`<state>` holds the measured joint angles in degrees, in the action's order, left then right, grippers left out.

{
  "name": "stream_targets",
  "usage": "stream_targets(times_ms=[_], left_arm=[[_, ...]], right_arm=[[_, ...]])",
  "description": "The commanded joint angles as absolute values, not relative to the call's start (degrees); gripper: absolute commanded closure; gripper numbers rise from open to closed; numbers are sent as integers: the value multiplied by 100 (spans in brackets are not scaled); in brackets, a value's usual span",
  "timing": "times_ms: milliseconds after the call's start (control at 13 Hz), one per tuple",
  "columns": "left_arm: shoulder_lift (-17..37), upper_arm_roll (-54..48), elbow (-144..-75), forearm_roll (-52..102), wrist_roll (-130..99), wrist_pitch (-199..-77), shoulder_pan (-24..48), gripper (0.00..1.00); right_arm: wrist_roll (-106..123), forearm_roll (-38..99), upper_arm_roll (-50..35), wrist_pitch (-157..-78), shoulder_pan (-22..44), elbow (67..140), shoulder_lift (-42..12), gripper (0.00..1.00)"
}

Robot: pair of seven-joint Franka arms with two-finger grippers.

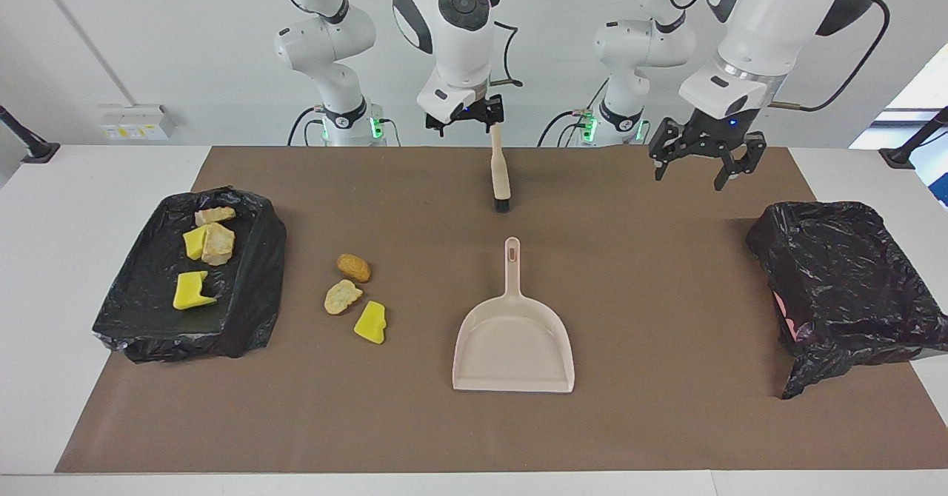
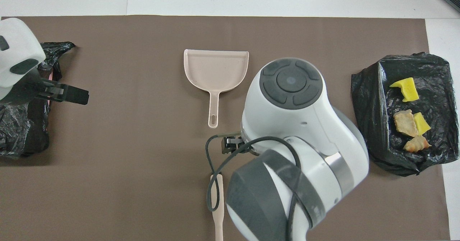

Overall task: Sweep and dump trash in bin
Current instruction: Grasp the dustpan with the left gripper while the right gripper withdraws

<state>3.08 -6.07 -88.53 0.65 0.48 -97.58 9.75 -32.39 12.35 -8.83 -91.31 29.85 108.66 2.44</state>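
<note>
Right gripper (image 1: 466,117) open over brush (image 1: 500,174), left gripper (image 1: 700,157) open — both empty

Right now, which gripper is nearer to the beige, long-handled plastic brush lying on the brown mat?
Right. The right gripper hangs open high above the brush; the left gripper hangs open over the mat near the black bag.

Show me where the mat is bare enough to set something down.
Bare mat lies between the dustpan and the black bag at the left arm's end. Crowded: three loose scraps lie on the mat between the dustpan and the lined tray.
</note>
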Motion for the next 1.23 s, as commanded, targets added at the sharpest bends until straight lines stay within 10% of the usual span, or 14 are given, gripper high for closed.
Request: stream_targets(times_ms=[0, 1150], left_arm=[[631, -545, -8895, 0, -246, -10194, 1343, 0], [2618, -536, -9158, -421, -2584, -12375, 3085, 0]], right_arm=[[-3785, 1808, -861, -9851, 3207, 12337, 1272, 0], [-5256, 2083, -861, -13051, 5361, 14167, 747, 0]])
